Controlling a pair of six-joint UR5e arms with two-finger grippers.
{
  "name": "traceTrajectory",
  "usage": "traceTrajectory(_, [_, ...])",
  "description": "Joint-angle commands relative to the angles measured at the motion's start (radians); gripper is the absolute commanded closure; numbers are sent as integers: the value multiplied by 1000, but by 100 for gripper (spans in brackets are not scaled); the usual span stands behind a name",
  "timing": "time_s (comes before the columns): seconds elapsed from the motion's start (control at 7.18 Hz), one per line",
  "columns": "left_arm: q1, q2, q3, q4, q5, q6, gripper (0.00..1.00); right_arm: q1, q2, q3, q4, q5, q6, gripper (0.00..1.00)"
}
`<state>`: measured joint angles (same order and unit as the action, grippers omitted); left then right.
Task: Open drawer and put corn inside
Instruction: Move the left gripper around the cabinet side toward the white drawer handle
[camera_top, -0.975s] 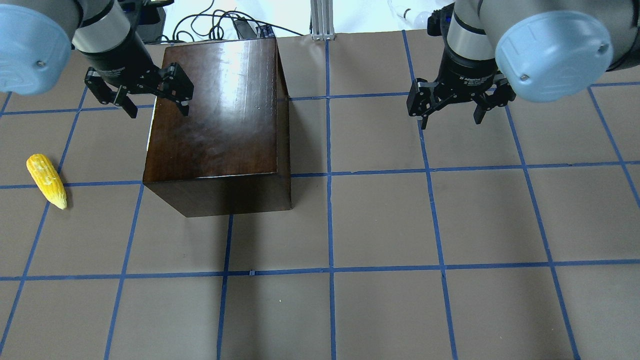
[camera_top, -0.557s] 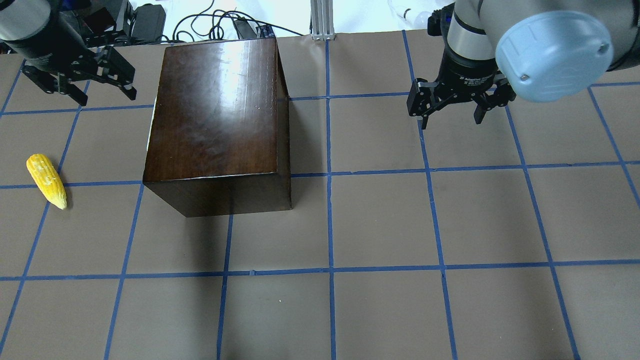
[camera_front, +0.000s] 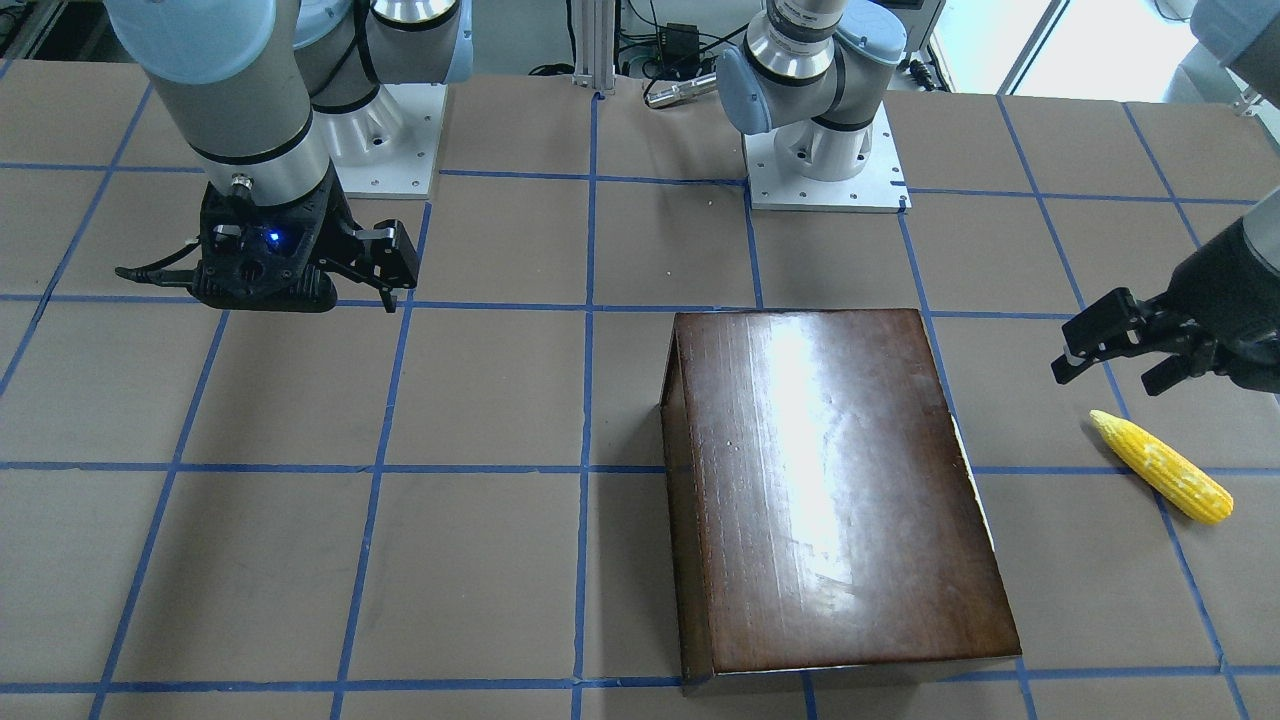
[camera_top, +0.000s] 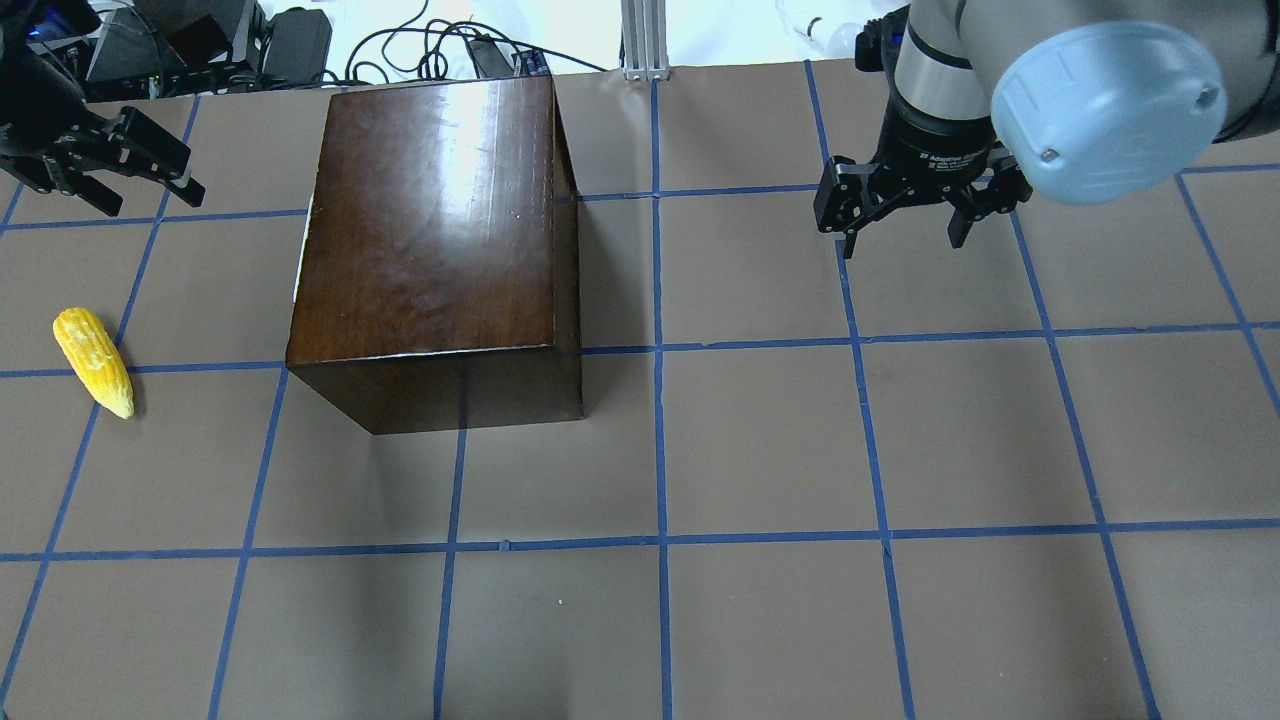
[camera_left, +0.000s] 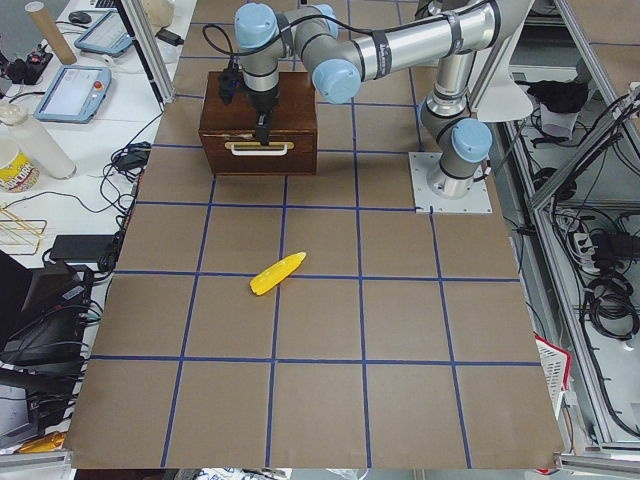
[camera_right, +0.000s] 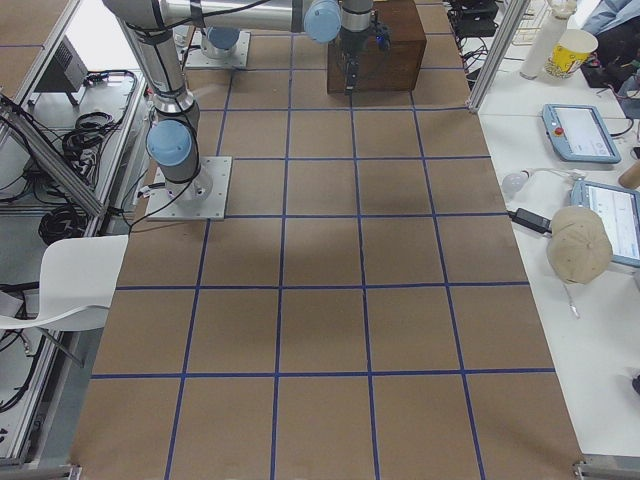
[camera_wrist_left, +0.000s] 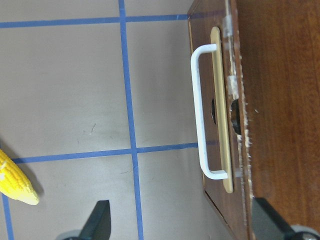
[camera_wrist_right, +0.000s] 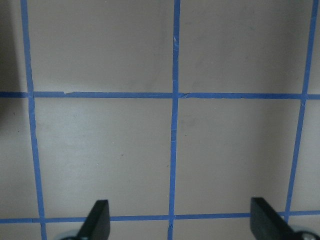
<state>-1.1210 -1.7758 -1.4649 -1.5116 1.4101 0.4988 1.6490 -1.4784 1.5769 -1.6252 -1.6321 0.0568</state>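
Observation:
The dark-brown wooden box (camera_top: 430, 230) stands left of the table's middle and also shows in the front view (camera_front: 830, 490). Its drawer is shut. The drawer front with a white handle (camera_wrist_left: 200, 110) faces my left side and shows in the left-end view (camera_left: 260, 147). The yellow corn (camera_top: 93, 362) lies on the table left of the box, pointed end toward the front; it also shows in the front view (camera_front: 1160, 466) and the left wrist view (camera_wrist_left: 15, 182). My left gripper (camera_top: 150, 198) is open and empty, above the table left of the box. My right gripper (camera_top: 902, 240) is open and empty, far right of the box.
Brown table (camera_top: 760, 450) with a blue tape grid. Cables and gear (camera_top: 300, 40) lie past the back edge. The arm bases (camera_front: 825, 170) stand in front of the box. Monitors and cups sit on side benches (camera_left: 60, 90).
My left gripper has moved left, from the box's upper-left edge out toward the table's left edge. The right arm, box and corn have not moved.

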Motion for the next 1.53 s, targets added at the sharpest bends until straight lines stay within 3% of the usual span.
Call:
traceTrajectory(0.0, [35, -77, -3, 37, -33, 56, 0, 0, 0, 0, 1, -2, 0, 0])
traceTrajectory(0.56, [33, -142, -60, 72, -203, 55, 0, 0, 1, 0, -1, 2, 0, 0])
traceTrajectory(0.7, [33, -154, -87, 135, -206, 59, 0, 0, 1, 0, 1, 2, 0, 0])
traceTrajectory(1.39, [30, -200, -98, 136, -272, 61, 0, 0, 1, 0, -1, 2, 0, 0])
